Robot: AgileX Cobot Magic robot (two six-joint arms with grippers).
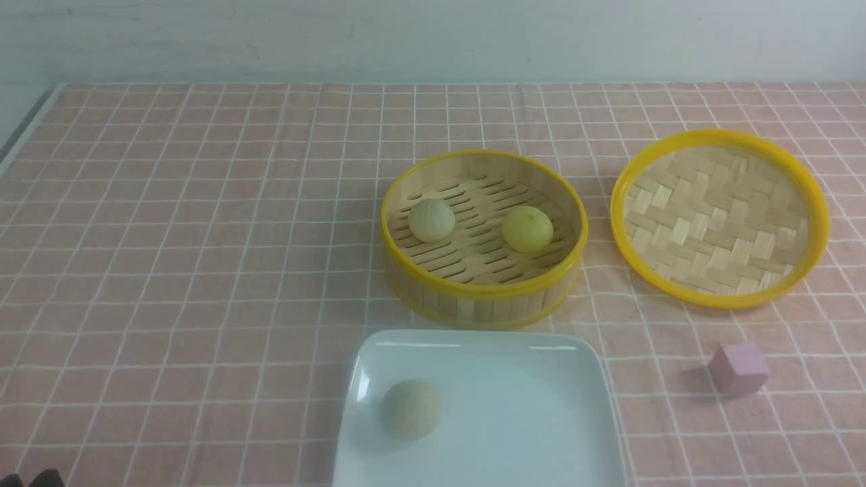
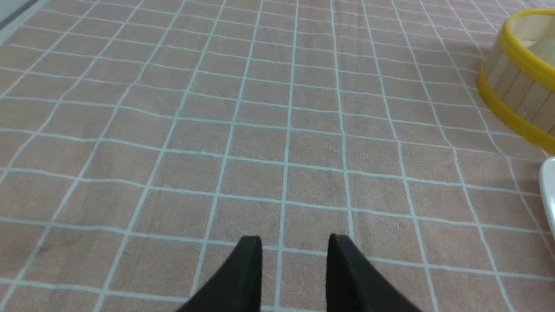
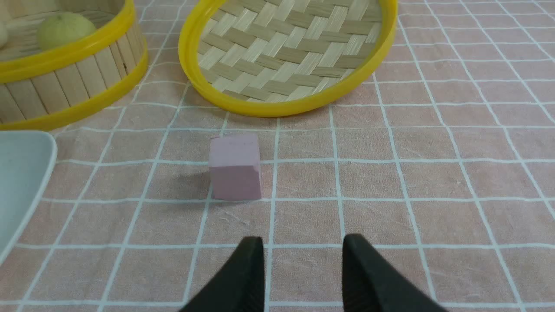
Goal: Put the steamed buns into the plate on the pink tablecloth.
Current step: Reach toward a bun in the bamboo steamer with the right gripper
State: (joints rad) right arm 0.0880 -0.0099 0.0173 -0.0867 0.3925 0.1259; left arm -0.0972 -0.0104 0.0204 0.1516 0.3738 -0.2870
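Two smooth round buns (image 1: 432, 220) (image 1: 527, 229) rest in slatted bamboo steamer (image 1: 482, 306); left claw (image 2: 295, 237) and right claw (image 3: 303, 237) spread

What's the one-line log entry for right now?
plate: one beige bun | steamer basket: other beige bun, yellow bun | left tool: open, empty | right tool: open, empty

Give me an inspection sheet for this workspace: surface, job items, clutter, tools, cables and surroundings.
Surface: pink tablecloth, white grid, slight wrinkles.
Job's things: first beige bun on the white plate; second beige bun and yellow bun in the steamer basket.
Clutter: woven lid lying right of the basket; pink cube nearer the robot.
Tools: left tool open, empty, over bare cloth; right tool open, empty, short of the cube.
Cables: nothing seen.
Surroundings: pale wall beyond the cloth's far edge.
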